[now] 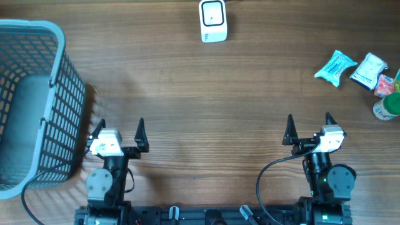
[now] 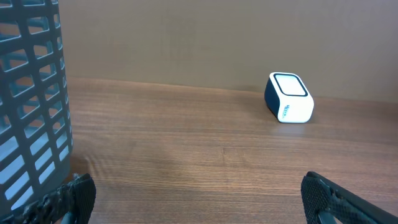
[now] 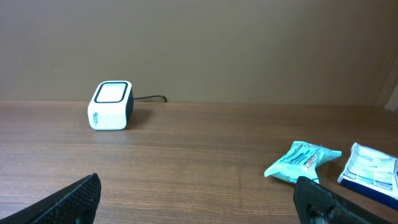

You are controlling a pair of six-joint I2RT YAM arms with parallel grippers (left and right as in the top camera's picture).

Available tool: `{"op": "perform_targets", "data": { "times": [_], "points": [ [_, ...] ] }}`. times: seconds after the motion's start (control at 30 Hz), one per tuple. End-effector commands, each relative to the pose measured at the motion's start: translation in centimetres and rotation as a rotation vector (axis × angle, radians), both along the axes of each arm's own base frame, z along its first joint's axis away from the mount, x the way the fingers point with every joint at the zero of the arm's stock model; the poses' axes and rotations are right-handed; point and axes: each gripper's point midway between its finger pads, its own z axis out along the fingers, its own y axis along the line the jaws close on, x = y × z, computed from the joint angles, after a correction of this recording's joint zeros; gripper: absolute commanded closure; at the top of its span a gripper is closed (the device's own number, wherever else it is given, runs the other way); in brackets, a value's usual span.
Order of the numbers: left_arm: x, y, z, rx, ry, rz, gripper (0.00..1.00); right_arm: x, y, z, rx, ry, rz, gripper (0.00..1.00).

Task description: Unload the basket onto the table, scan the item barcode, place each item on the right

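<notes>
The wooden tabletop (image 1: 206, 94) is brown, with a plain beige wall (image 3: 249, 43) behind it.

1. Left fingers (image 1: 140, 130): spread fully apart, grasping nothing, clear of all objects. The left wrist view shows both tips (image 2: 68, 199) high over bare wood.
2. Right fingers (image 1: 290, 128): likewise spread wide and empty, with tips (image 3: 323, 202) above the tabletop.
3. Barcode scanner (image 1: 213, 20): a white unit with a dark side panel. It stands far ahead of both pairs of fingers, roughly midway between them. Its cable (image 3: 149, 98) exits at the rear.
4. Teal packet (image 1: 335, 67): lies ahead and to the right of the right fingers, well apart from them.
5. White packet (image 1: 367, 69): lies just beyond the teal packet, further right.
6. Green-capped bottle (image 1: 389, 105): lies right of the right fingers, at the frame edge.
7. Grey-blue slatted basket (image 1: 65, 81): stands just left of the left fingers.
</notes>
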Motion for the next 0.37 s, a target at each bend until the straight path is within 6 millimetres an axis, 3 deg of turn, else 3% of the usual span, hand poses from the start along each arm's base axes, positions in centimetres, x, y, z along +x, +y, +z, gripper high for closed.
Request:
{"op": "perform_targets", "data": {
  "times": [0.0, 0.33],
  "points": [
    [0.01, 0.12, -0.10, -0.013, -0.007, 0.006, 0.00, 0.05, -0.23, -0.20, -0.019, 0.007, -0.014, 0.00],
    [0.01, 0.12, -0.10, -0.014, -0.007, 0.006, 0.00, 0.09, -0.23, -0.35, -0.019, 0.013, -0.014, 0.00]
  ]
}}
